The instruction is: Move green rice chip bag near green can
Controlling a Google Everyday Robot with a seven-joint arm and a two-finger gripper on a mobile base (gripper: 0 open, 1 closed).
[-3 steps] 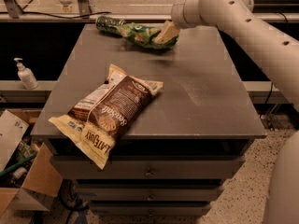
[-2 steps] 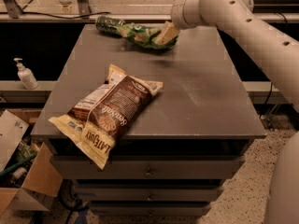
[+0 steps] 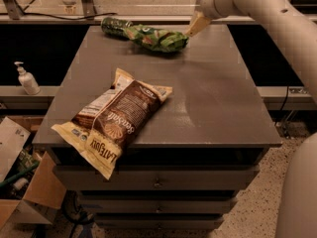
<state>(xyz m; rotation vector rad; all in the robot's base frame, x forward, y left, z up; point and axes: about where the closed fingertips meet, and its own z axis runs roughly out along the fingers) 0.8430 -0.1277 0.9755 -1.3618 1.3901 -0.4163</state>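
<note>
Bench [image 3: 218, 108] carries three items; a small pump bottle [image 3: 27, 78] stands off it, on a ledge beyond the left edge. The brown-and-cream bag [image 3: 116, 120] lies flat at the near-left corner with its lower end overhanging the near edge, and it plays no part in the move. The green can [image 3: 112, 26] lies on its side at the far edge, toward the far-left corner. The green rice chip bag [image 3: 157, 37] lies just beside the can on the side toward the right edge. Its near end appears to touch or overlap the can, but the junction is too dark to resolve. The bag's long axis runs roughly parallel to the far edge, its right end angled slightly toward the near edge. The gripper [image 3: 194, 25] hangs over the far edge just beyond that right end, so the bag lies end-on from it, toward the left edge and a little nearer. Contact between gripper and bag cannot be confirmed, and it cannot be told whether the gripper is spread or closed, but it has hold of nothing. Judged from this layout, the bag already rests near the can, so the coming move is probably a withdrawal up and clear of the bag. The arm [image 3: 277, 19] is cut off at the top and right of the view.
</note>
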